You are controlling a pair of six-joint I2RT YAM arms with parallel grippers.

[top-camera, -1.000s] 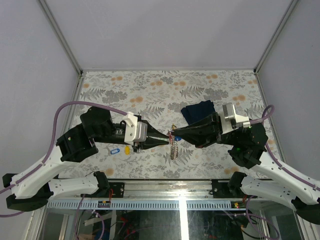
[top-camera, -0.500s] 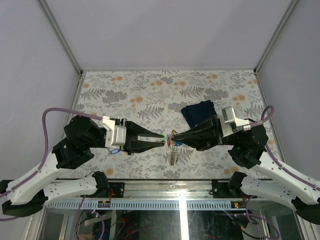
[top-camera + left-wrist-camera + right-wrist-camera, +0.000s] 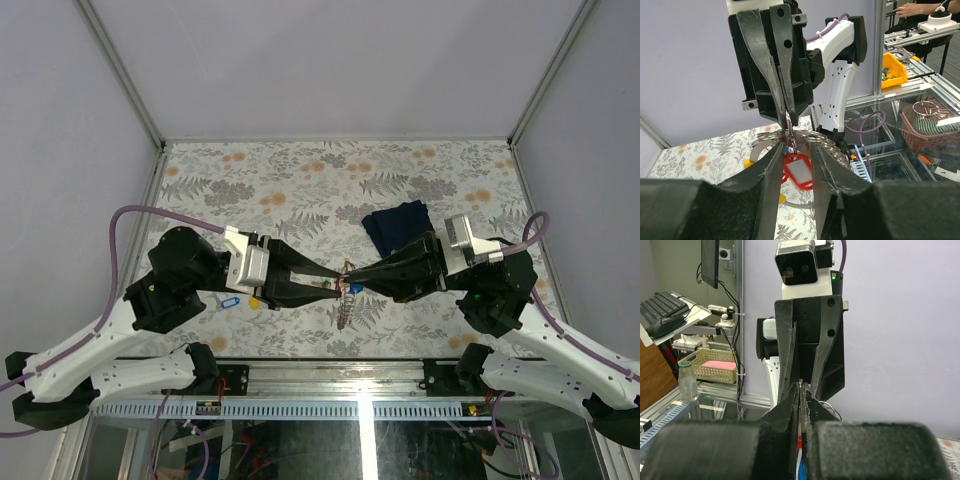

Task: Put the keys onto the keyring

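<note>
Here keyring point(image 3: 345, 298) hangs from right hand point(image 3: 349, 273), inside parted left hand point(image 3: 333, 281).

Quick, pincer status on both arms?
Left pincer: partly open, tips at the keyring, no grip visible.
Right pincer: shut on the keyring's rim.

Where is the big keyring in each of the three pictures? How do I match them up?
Top view: the keyring hangs just below the picture's middle.
Left wrist view: low in the middle, silvery loops with a red tag under them.
Right wrist view: hidden by the shut right gripper; I cannot make it out.
Shared landmark: the right gripper shows in all three, with the ring at its tips.
</note>
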